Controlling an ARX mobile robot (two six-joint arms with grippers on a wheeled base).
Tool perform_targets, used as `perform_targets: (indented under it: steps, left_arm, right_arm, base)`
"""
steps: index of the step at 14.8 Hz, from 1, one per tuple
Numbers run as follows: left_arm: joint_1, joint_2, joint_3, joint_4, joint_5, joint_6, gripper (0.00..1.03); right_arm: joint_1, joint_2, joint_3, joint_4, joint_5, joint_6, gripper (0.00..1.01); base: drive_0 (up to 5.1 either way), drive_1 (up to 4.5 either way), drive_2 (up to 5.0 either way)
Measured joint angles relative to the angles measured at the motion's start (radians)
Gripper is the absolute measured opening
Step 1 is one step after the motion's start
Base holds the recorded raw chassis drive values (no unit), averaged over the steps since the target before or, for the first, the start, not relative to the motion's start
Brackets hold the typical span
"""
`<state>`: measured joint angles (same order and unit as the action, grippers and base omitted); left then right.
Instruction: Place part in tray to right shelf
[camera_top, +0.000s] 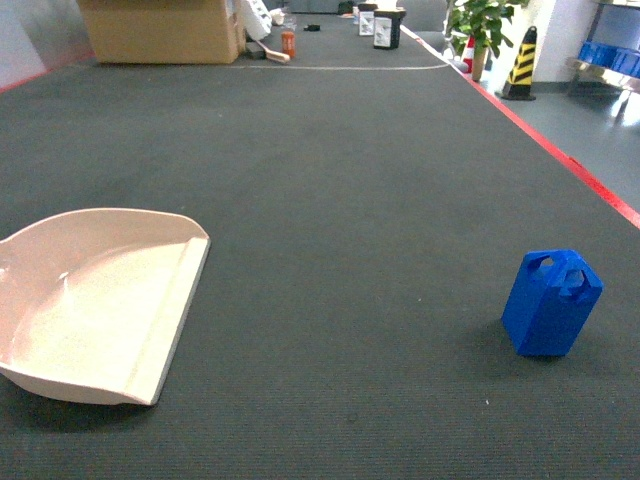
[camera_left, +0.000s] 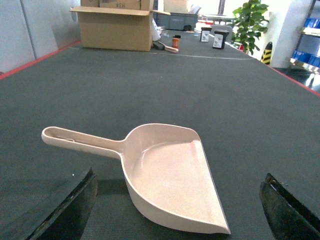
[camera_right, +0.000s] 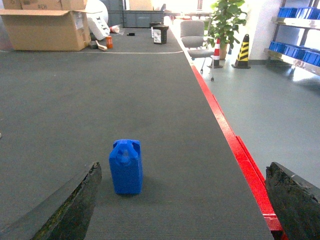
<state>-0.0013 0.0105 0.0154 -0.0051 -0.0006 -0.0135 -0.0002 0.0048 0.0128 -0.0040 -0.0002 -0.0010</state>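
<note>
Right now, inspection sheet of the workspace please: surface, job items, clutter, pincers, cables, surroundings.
Surface: dark grey mat, red edge strip on its right side.
Job's things: blue part upright on mat, right side; cream tray lying flat on the left, nothing in it; the two are well apart.
Clutter: cardboard box and small items at the far end.
Grippers: left pincer open, short of tray; right pincer open, short of part; both hold nothing.
Cables: nothing seen.
Surroundings: potted plant, striped cone, rack with blue crates.
</note>
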Motion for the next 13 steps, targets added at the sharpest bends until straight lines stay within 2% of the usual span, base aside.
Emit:
perform_targets:
  steps: [1, 2, 4, 6, 7, 9, 10, 13]
  left_arm:
    - [0.003, 0.083, 0.053, -0.153, -0.016, -0.100, 0.98]
    - [0.091, 0.310, 0.064, 0.038, 0.105, -0.398, 0.98]
    - [0.198, 0.538, 0.075, 0.266, 0.200, -0.577, 0.98]
    - [0.233, 0.776, 0.105, 0.476, 0.236, -0.708, 0.98]
    - [0.240, 0.999, 0.158, 0.655, 0.245, -0.791, 0.98]
    - [0.261, 1.241, 0.224, 0.832, 0.241, -0.863, 0.98]
    - [0.269, 1.334, 0.248, 0.877, 0.227, -0.871, 0.98]
    - [0.323, 1.584, 0.311, 0.974, 0.233, -0.926, 0.98]
  right_arm:
    - [0.000, 0.000, 0.000, 0.000, 0.000, 0.000, 0.98]
    - [0.000, 0.000, 0.000, 0.000, 0.000, 0.000, 0.98]
    - [0.000, 0.000, 0.000, 0.000, 0.000, 0.000, 0.98]
    - [0.000, 0.000, 0.000, -0.001, 0.000, 0.000, 0.98]
    - [0.000, 0.000, 0.000, 0.000, 0.000, 0.000, 0.98]
    - [0.000, 0.000, 0.000, 0.000, 0.000, 0.000, 0.98]
    - [0.000, 0.000, 0.000, 0.000, 0.000, 0.000, 0.98]
    - [0.000, 0.000, 0.000, 0.000, 0.000, 0.000, 0.98]
  base:
    - [0.0, 0.00, 0.0]
    - [0.0, 0.00, 0.0]
    - [0.0, 0.00, 0.0]
    - [0.0, 0.00, 0.0]
    - [0.0, 0.00, 0.0]
    - [0.0, 0.00, 0.0]
    - [0.0, 0.00, 0.0]
    - [0.0, 0.00, 0.0]
